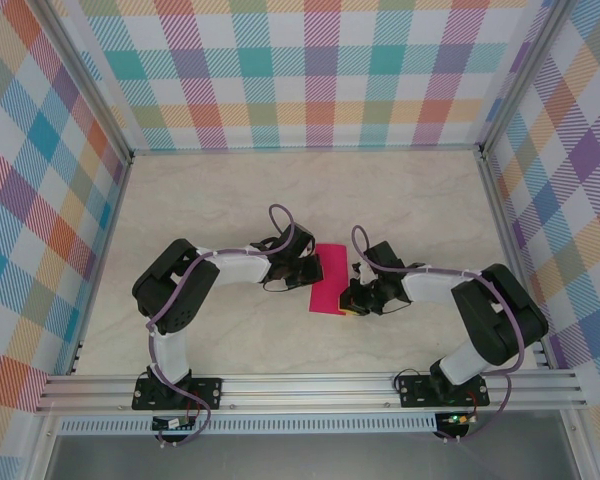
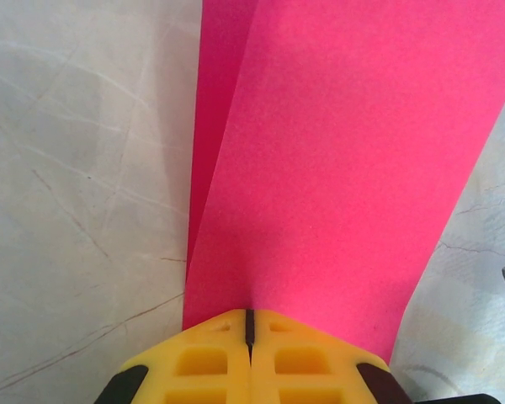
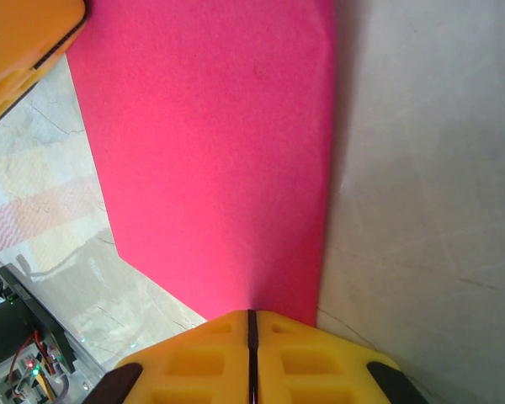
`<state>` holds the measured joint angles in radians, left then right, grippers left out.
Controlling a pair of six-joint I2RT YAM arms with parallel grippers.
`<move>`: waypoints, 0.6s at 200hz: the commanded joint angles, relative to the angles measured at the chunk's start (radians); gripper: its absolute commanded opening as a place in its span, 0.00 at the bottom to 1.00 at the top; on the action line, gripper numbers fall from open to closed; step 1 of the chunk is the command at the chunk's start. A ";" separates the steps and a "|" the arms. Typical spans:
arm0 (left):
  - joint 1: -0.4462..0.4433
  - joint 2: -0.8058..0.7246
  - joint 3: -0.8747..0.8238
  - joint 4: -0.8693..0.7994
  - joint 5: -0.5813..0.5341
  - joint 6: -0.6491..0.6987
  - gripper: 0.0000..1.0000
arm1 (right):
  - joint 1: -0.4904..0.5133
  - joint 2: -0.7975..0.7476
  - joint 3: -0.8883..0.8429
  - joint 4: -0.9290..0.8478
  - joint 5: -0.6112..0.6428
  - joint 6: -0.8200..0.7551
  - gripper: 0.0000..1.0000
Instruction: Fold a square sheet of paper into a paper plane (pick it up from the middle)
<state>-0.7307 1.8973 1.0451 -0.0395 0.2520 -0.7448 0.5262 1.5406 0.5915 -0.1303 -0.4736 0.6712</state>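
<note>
Two layers of the square sheet of paper (image 1: 329, 280) show in the left wrist view, an upper leaf lying slantwise over a lower one that peeks out along its left side; so I judge that one lengthwise fold is in, though not yet pressed flat. Nothing more of the task looks done; the sheet has no pointed nose and no wing creases, so the corner folds and the wing folds are all left to do.

Both arms hold it; the left gripper (image 1: 313, 268) has its yellow fingers pressed together on the sheet's left long edge, towards the far end; the right gripper (image 1: 352, 297) is likewise clamped on the right long edge, nearer the arms' bases. The sheet sits between the two grippers, over the middle of the table (image 1: 230, 200); whether it rests on the surface or hangs just above it I cannot tell.

From above it reads as a narrow strip; its long axis runs from the near edge towards the back wall (image 1: 320, 80), leaning only slightly; both short ends are square, so it points neither way yet.
</note>
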 commanded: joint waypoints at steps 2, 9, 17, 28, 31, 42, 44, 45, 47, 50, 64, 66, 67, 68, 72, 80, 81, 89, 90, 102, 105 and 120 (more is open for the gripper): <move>0.000 0.046 -0.037 -0.131 -0.083 -0.008 0.03 | 0.015 -0.064 -0.019 -0.048 0.046 -0.020 0.10; -0.001 0.046 -0.038 -0.132 -0.084 -0.009 0.03 | 0.018 -0.083 -0.017 -0.046 0.044 -0.021 0.10; -0.001 0.045 -0.039 -0.132 -0.084 -0.010 0.03 | 0.020 -0.093 -0.020 -0.043 0.038 -0.020 0.10; -0.001 0.046 -0.037 -0.134 -0.083 -0.010 0.03 | 0.023 -0.092 -0.028 -0.033 0.031 -0.019 0.10; -0.001 0.046 -0.036 -0.135 -0.083 -0.010 0.03 | 0.023 -0.089 -0.031 -0.029 0.030 -0.017 0.10; -0.001 0.046 -0.036 -0.135 -0.084 -0.010 0.03 | 0.023 -0.068 -0.045 -0.021 0.030 -0.016 0.10; -0.001 0.046 -0.035 -0.135 -0.084 -0.009 0.03 | 0.023 -0.064 -0.048 -0.021 0.031 -0.015 0.10; -0.001 0.046 -0.036 -0.135 -0.084 -0.010 0.03 | 0.023 -0.061 -0.048 -0.020 0.031 -0.015 0.10; -0.001 0.046 -0.036 -0.135 -0.083 -0.009 0.03 | 0.023 -0.059 -0.050 -0.020 0.032 -0.015 0.10; -0.001 0.046 -0.036 -0.135 -0.084 -0.009 0.03 | 0.023 -0.055 -0.054 -0.019 0.035 -0.012 0.10; -0.001 0.048 -0.036 -0.135 -0.083 -0.010 0.03 | 0.023 -0.034 -0.061 -0.020 0.043 -0.012 0.10; -0.001 0.048 -0.036 -0.135 -0.084 -0.009 0.03 | 0.024 -0.032 -0.060 -0.024 0.045 -0.013 0.10; -0.001 0.048 -0.036 -0.135 -0.084 -0.010 0.03 | 0.023 -0.032 -0.060 -0.026 0.046 -0.014 0.10; -0.001 0.048 -0.036 -0.135 -0.084 -0.009 0.03 | 0.023 -0.032 -0.058 -0.027 0.047 -0.014 0.10; 0.000 0.047 -0.035 -0.135 -0.083 -0.010 0.03 | 0.024 -0.030 -0.054 -0.033 0.049 -0.015 0.10; -0.001 0.048 -0.036 -0.135 -0.084 -0.010 0.03 | 0.023 -0.036 -0.039 -0.047 0.053 -0.021 0.10; -0.001 0.048 -0.037 -0.135 -0.084 -0.010 0.03 | 0.023 -0.037 -0.037 -0.049 0.053 -0.021 0.10; -0.001 0.049 -0.037 -0.137 -0.084 -0.010 0.03 | 0.023 -0.054 -0.018 -0.062 0.054 -0.023 0.10; -0.001 0.049 -0.037 -0.137 -0.083 -0.009 0.03 | 0.023 -0.056 -0.015 -0.064 0.055 -0.024 0.10; 0.000 0.050 -0.037 -0.140 -0.085 -0.008 0.03 | 0.023 -0.090 0.027 -0.081 0.071 -0.028 0.10; -0.002 0.051 -0.037 -0.140 -0.085 -0.007 0.03 | 0.022 -0.098 0.039 -0.083 0.079 -0.029 0.10; -0.001 0.051 -0.036 -0.143 -0.085 -0.008 0.02 | 0.017 -0.114 0.092 -0.076 0.122 -0.026 0.12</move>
<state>-0.7307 1.8969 1.0451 -0.0395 0.2493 -0.7479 0.5442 1.4757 0.5919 -0.1902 -0.4156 0.6651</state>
